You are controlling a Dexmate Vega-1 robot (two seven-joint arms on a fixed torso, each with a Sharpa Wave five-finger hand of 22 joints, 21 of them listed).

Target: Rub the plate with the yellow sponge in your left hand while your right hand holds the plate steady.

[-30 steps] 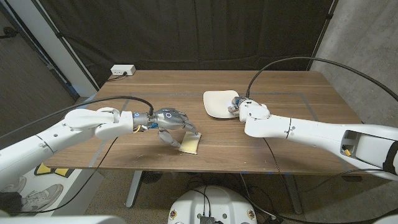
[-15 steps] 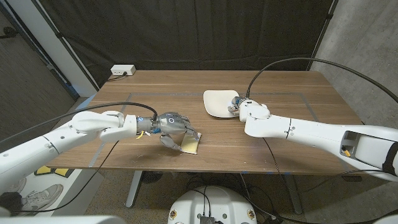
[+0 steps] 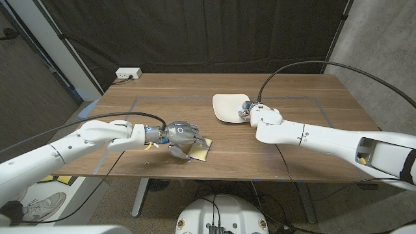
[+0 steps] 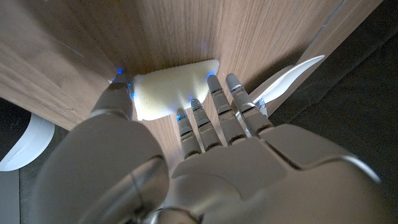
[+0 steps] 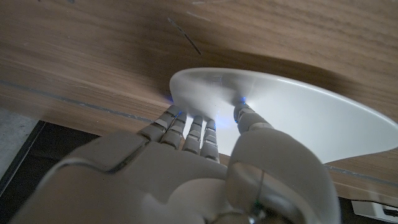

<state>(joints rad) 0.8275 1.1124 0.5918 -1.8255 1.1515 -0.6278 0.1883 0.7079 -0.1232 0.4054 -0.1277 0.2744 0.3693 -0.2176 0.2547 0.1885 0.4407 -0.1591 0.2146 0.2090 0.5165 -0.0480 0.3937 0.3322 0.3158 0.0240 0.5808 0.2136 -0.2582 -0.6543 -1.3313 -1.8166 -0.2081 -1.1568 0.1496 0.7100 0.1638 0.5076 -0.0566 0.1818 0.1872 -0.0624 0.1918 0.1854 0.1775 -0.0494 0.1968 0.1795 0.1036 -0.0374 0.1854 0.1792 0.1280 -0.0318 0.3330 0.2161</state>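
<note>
Wooden table (image 3: pixel 292 91) carries everything we need. Our plate (image 3: pixel 229 108) sits toward the far middle, and our right hand (image 3: pixel 250 112) is at its right rim, fingers and thumb both on top. Our sponge (image 3: pixel 201 149) lies near the front edge, well apart from the plate. Our left hand (image 3: pixel 181 136) reaches over it, fingertips (image 4: pixel 214 84) touching, thumb alongside, not yet holding it. We judge pickup is under way; next we pinch, lift, and carry it to the plate.

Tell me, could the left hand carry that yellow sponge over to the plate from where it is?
Probably yes. Bare table lies between the left hand, over the yellow sponge, and the plate, which the right hand touches at its right edge.
</note>
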